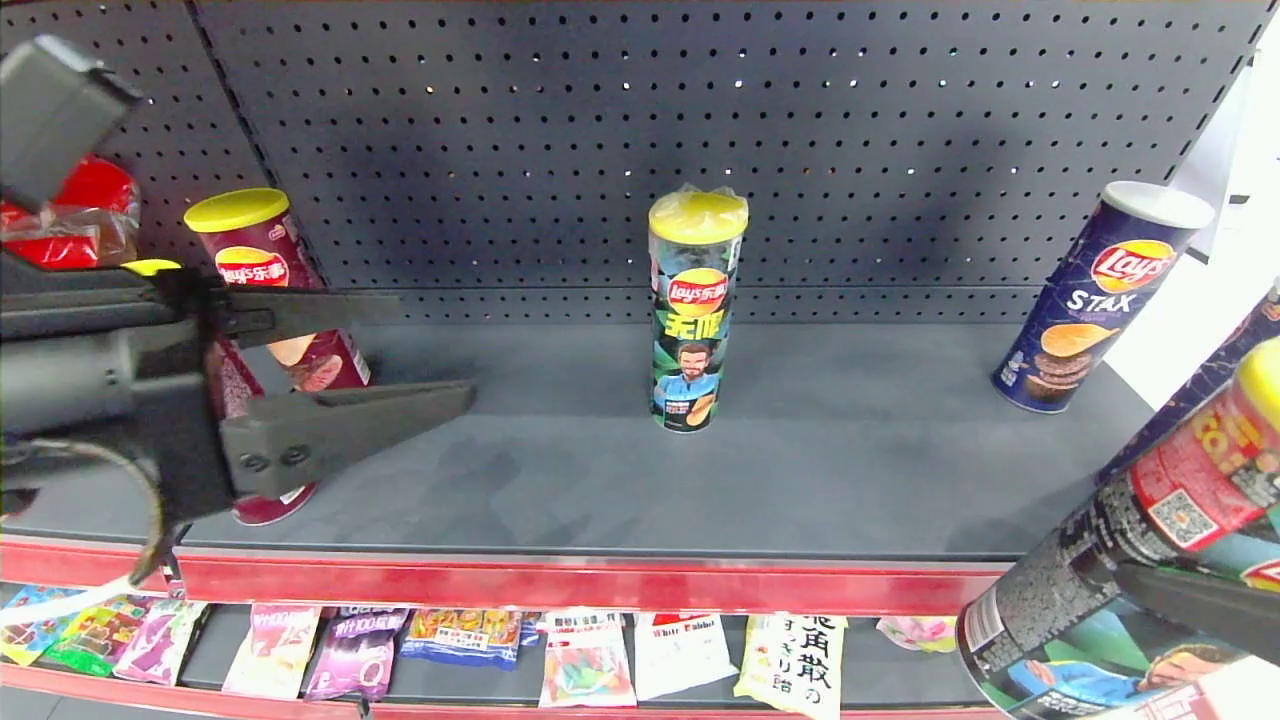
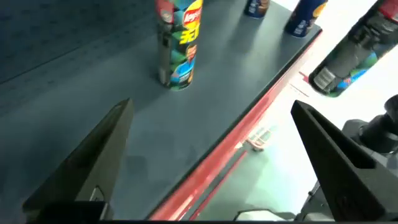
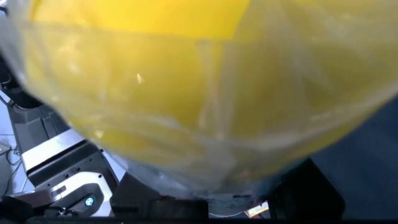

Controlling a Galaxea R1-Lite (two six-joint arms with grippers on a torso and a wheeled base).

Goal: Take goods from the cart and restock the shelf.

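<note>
On the grey shelf [image 1: 820, 480] a green chip can [image 1: 694, 310] with a yellow lid stands upright at the middle; it also shows as the green can [image 2: 178, 46]. A maroon can [image 1: 262, 262] stands at back left, with another maroon can [image 1: 262, 505] in front of it, partly hidden. My left gripper [image 1: 435, 348] hovers open over the shelf's left part, beside those cans, its own view showing the left gripper [image 2: 211, 155] with nothing between the fingers. At lower right, off the shelf's front corner, my right gripper is shut on a tilted chip can [image 1: 1110, 590], whose yellow lid [image 3: 186, 68] faces the wrist camera.
A blue chip can [image 1: 1090, 300] stands at the shelf's right end. A perforated back panel [image 1: 700, 120] closes the rear. The red front edge [image 1: 560, 585] runs below. Snack packets [image 1: 590, 660] hang on the lower shelf. A red bag [image 1: 70, 215] sits far left.
</note>
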